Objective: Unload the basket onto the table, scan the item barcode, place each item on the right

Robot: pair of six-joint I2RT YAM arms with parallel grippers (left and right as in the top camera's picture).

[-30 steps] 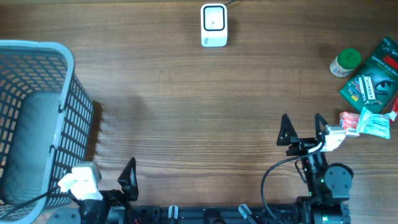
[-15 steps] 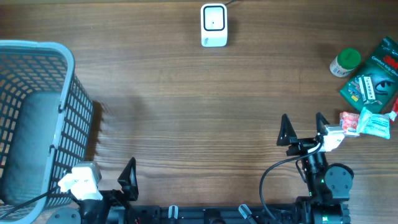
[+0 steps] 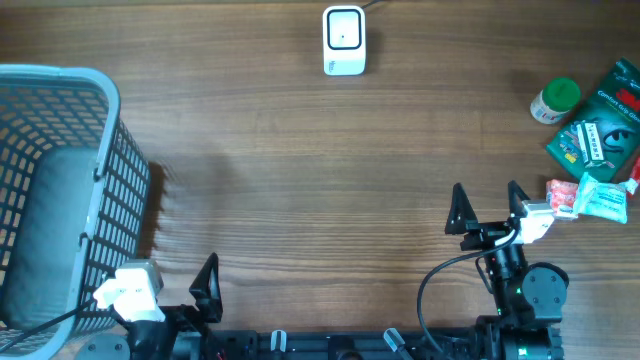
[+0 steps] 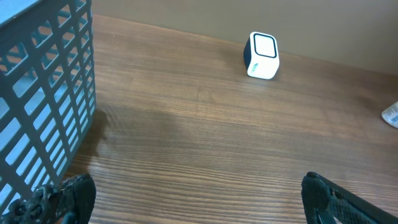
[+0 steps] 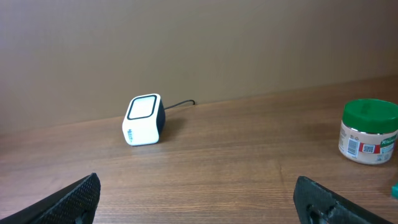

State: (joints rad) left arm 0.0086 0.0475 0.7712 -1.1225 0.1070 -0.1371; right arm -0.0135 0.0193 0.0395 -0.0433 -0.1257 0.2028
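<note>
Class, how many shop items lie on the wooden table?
6, all at the right edge, among them: green-lidded white jar, dark green flat pack, red-and-white packet below them. More may lie off-frame.

One scanner (image 3: 344,40), one basket (image 3: 60,190), one jar (image 3: 555,100), one green pack (image 3: 603,125), one pouch (image 3: 592,197), three other shop items; two pincers: left pincer (image 4: 199,198), right pincer (image 3: 487,206).

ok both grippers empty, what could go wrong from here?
1. The jar, green pack and packet crowd together at the far right; the right gripper could snag two or tip the jar.
2. The barcode on the jar faces the arm, not the scanner; it likely needs turning to read.
</note>
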